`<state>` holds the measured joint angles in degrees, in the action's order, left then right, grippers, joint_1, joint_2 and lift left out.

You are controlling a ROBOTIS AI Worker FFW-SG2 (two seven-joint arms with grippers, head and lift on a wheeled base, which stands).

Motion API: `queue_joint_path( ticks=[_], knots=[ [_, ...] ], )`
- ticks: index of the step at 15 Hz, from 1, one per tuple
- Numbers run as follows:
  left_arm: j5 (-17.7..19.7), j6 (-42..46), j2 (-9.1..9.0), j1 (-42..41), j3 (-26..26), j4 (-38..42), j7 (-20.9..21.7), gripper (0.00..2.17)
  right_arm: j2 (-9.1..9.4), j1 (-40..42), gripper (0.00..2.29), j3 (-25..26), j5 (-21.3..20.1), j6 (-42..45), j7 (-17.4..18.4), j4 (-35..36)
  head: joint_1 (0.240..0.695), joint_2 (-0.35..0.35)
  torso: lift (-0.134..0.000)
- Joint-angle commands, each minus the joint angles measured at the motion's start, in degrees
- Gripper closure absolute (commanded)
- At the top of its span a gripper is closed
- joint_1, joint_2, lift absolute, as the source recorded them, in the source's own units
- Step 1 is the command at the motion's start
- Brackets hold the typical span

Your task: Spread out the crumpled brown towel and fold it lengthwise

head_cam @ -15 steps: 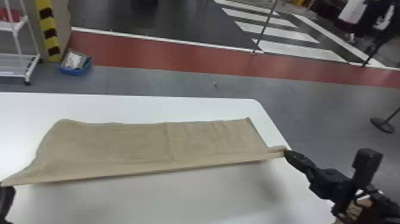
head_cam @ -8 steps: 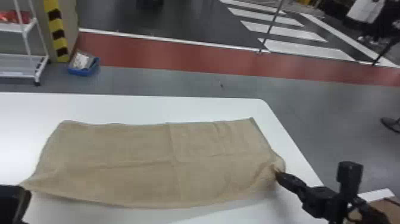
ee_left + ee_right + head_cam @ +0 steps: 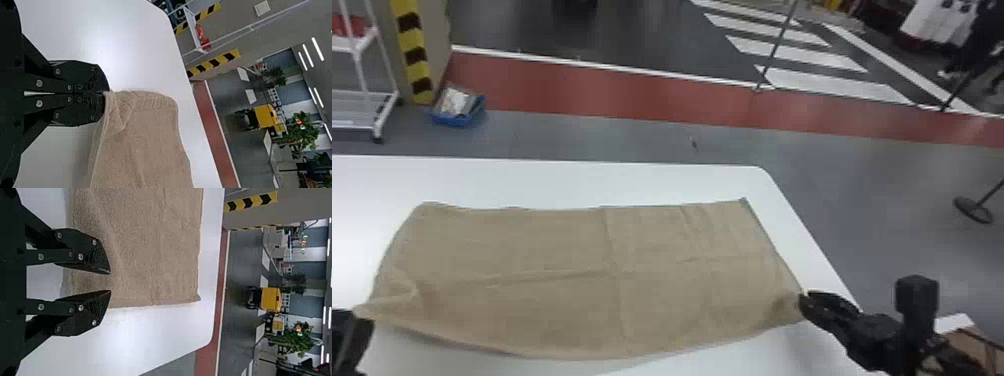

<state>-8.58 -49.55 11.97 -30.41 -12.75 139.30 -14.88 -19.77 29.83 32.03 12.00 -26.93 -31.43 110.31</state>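
Head view: brown towel (image 3: 572, 280) lies spread on white table (image 3: 632, 182), near edge bowed. Step looks like laying near edge down; best done low and slow.

Left wrist view: left gripper (image 3: 105, 93) pinches towel corner, small crease beside it; wants gentle outward pull before release.

Right wrist view: right gripper (image 3: 110, 282) has fingers slightly apart at towel; should close on corner.
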Motion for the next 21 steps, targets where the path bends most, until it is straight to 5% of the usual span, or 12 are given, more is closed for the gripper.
queue_joint_path(
  ticks=[1,4,6,15,17,19,21],
  knots=[
    [0.3,0.0,-0.02,0.4,0.0,-0.3,0.1,1.42,-1.24,0.6,0.85,-0.2,-3.0,3.1,0.1,-0.5,0.695,-0.350,-0.124],
    [0.6,0.0,-0.11,0.8,0.3,-0.9,0.1,1.42,-3.34,0.9,0.85,-0.1,-4.3,6.9,-0.2,-3.3,0.695,-0.350,-0.124],
    [1.2,0.0,-0.11,1.1,0.5,-1.4,0.1,1.42,-4.58,0.9,0.52,-0.3,-5.2,9.2,-1.4,-5.5,0.695,-0.350,-0.124],
    [1.9,0.0,-0.20,1.8,0.6,-1.8,0.2,1.42,-6.86,-0.5,0.52,-2.2,-7.1,9.9,-4.0,-11.2,0.695,-0.350,-0.124],
    [1.9,0.0,-0.20,1.8,0.7,-1.8,0.2,1.42,-7.30,-1.0,0.88,-3.1,-7.3,9.2,-4.1,-11.8,0.695,-0.350,-0.124],
    [1.9,0.0,-0.20,1.8,0.7,-1.7,0.2,1.42,-7.30,-1.4,1.00,-3.6,-7.2,8.0,-4.7,-11.7,0.695,-0.350,-0.124],
    [1.9,-0.2,-0.20,1.8,0.7,-1.6,0.1,1.42,-7.12,-1.5,1.51,-3.4,-6.6,8.2,-4.7,-11.1,0.695,-0.350,-0.124]
  ],
)
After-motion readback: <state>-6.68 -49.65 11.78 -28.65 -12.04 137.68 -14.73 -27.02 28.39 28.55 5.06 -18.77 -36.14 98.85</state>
